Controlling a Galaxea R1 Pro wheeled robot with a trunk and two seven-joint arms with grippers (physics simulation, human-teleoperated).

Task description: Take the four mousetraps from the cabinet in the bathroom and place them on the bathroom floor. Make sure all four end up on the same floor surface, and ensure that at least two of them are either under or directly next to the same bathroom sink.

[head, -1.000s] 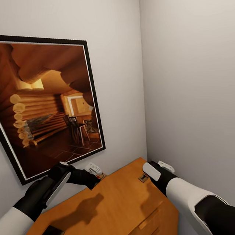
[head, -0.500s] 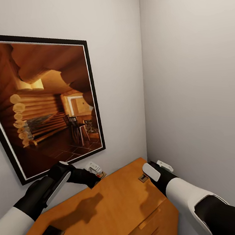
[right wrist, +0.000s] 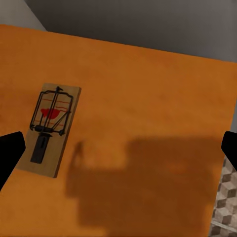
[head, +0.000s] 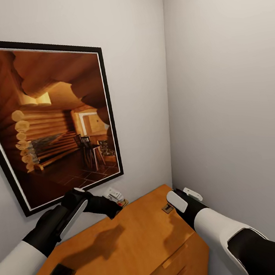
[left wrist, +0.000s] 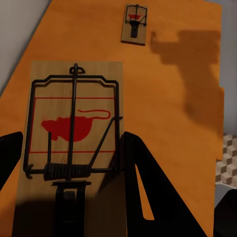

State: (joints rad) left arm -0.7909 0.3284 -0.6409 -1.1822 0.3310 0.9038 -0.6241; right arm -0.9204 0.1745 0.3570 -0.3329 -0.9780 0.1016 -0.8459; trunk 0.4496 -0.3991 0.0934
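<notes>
Left claw (left wrist: 69,207) closed on a mousetrap (left wrist: 74,133) held above the orange cabinet (head: 138,241) top, right claw (right wrist: 118,148) wide above another mousetrap (right wrist: 49,126), framed picture (head: 48,119) behind.

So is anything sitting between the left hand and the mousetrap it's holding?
Nothing visible. In the left wrist view the mousetrap is held above the cabinet top between the left hand's fingers, with no other object in that gap.
</notes>
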